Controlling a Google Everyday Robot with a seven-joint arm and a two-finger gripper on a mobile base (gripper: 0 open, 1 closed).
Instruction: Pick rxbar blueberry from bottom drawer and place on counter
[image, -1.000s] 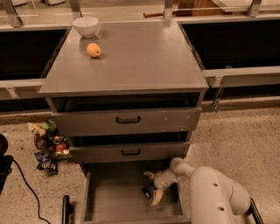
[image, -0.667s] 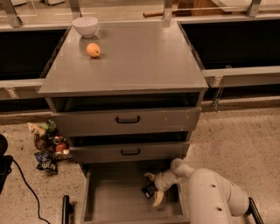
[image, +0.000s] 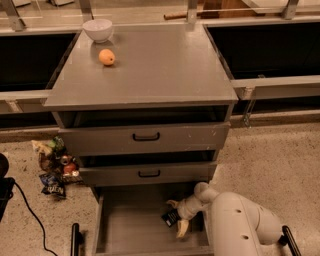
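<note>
One hand (image: 175, 218) is in view, low in the open bottom drawer (image: 127, 227) at its right side, reached in from the pale arm (image: 240, 227) at the lower right. Its two cream fingers (image: 172, 203) stand spread apart, one towards the back of the drawer and one towards the front. The rxbar blueberry (image: 168, 218), a small dark bar with white print, lies on the drawer floor between them. The hand reads as open, straddling the bar and not clamped on it; whether either finger touches the wrapper cannot be told. The step in hand is judged to be the grasp itself. To do it well, the hand should be centred so that both fingers meet the bar's long edges together; a one-sided contact would likely push the flat wrapper across the smooth grey floor. The fingertips should sit low enough to get below the bar's top face before closing. Once gripped, the lift should first draw outward, since the middle drawer (image: 150, 173) front overhangs the rear of the opening. The worktop (image: 150, 75) offers bare space away from the orange (image: 106, 57) and the white bowl (image: 97, 29) at its back left.
</note>
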